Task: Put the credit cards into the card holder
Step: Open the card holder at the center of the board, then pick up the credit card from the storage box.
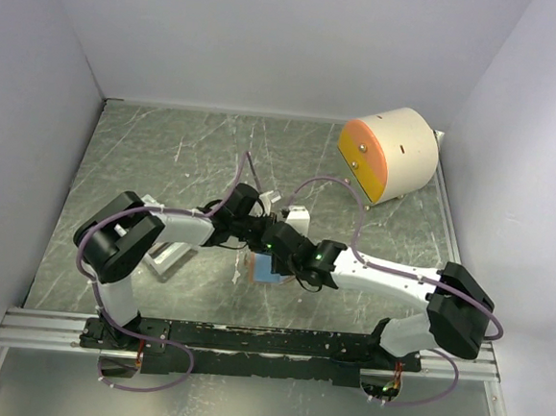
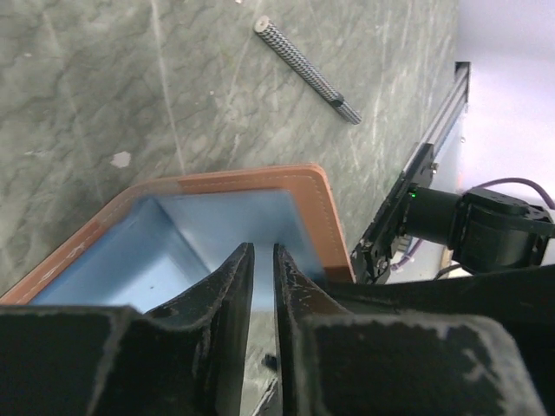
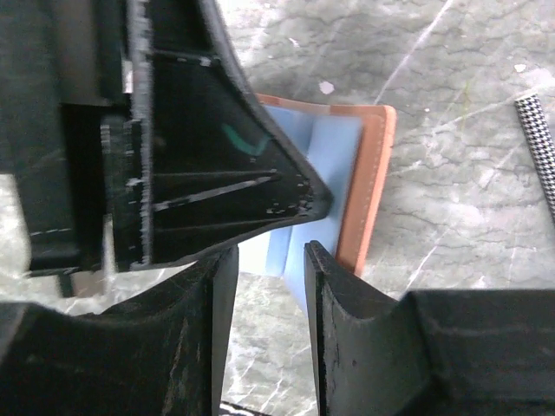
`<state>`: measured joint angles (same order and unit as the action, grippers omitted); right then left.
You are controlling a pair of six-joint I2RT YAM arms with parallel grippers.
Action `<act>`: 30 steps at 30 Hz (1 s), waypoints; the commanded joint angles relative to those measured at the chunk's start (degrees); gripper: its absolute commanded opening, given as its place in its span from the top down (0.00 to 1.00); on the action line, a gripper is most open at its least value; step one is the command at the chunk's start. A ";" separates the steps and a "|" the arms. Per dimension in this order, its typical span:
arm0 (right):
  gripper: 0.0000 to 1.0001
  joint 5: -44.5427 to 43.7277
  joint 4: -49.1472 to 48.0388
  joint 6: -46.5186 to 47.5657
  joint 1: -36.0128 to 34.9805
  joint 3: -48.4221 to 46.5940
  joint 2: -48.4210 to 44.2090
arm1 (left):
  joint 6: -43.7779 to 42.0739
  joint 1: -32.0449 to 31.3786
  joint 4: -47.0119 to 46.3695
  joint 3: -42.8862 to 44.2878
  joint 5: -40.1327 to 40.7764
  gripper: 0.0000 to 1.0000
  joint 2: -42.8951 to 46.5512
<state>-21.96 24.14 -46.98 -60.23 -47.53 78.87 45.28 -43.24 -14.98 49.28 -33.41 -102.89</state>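
1. Evidently both arms meet at mid-table over the card holder, which sits opened with its blue lining upward, probably so that a pocket can be reached.
2. The left gripper has its fingers drawn almost together, tips at the lining, likely steadying the holder. Whether they nip a pocket lip I cannot tell.
3. The right gripper stands part spread over a pale blue sheet; card or lining is unclear.
4. The holder's stitched brown edge runs lengthwise along the right fingers' pointing direction.
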 commanded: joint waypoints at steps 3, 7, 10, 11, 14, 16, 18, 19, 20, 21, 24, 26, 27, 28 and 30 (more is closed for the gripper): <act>0.62 -4.69 0.01 -1.68 -0.25 1.10 2.46 | -2.93 -0.22 8.86 3.59 7.51 0.69 5.04; 0.61 -5.00 -1.00 -1.86 -0.25 1.63 3.74 | -4.25 0.35 16.18 4.66 13.77 0.59 8.87; 0.61 -5.03 -1.51 -1.89 -0.25 1.85 4.56 | -4.58 1.27 20.96 4.40 18.15 0.56 12.85; 0.60 -5.09 -1.81 -1.93 -0.29 2.07 4.84 | -4.66 1.62 22.32 4.24 19.41 0.55 14.35; 0.60 -5.24 -2.53 -1.97 -0.17 2.39 5.49 | -5.07 2.61 28.24 3.92 23.36 0.53 18.57; 0.59 -5.08 -3.26 -1.93 -0.22 2.73 5.95 | -5.35 3.03 32.00 3.16 26.13 0.51 21.75; 0.58 -4.84 -3.92 -1.82 -0.16 3.01 6.44 | -5.44 3.45 35.84 2.64 28.76 0.48 25.02; 0.58 -4.71 -4.21 -1.72 -0.17 3.17 6.65 | -5.53 3.70 37.88 2.44 30.08 0.47 26.80; 0.58 -4.56 -4.42 -1.66 -0.16 3.22 6.91 | -5.66 3.84 39.76 2.19 31.22 0.47 28.44; 0.57 -4.46 -4.60 -1.63 -0.15 3.31 7.13 | -5.90 4.01 41.69 1.96 32.53 0.46 30.18; 0.57 -4.49 -4.72 -1.45 -0.16 3.49 7.54 | -6.51 4.44 47.29 2.21 35.50 0.47 35.28; 0.57 -4.67 -4.89 -1.25 -0.16 3.81 7.66 | -6.45 4.62 51.37 2.93 37.27 0.48 37.59; 0.57 -4.64 -5.01 -1.13 -0.22 3.92 7.72 | -5.79 4.66 53.52 3.39 38.34 0.48 38.63; 0.57 -4.55 -4.94 -1.02 -0.21 3.93 7.82 | -4.89 4.63 56.17 3.98 39.46 0.48 39.56; 0.57 -4.29 -4.88 -0.88 -0.19 3.88 8.09 | -3.03 4.63 61.87 4.90 41.38 0.46 41.99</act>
<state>-25.23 20.03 -47.97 -60.23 -44.23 86.21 40.12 -39.03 32.93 51.94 1.52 -64.45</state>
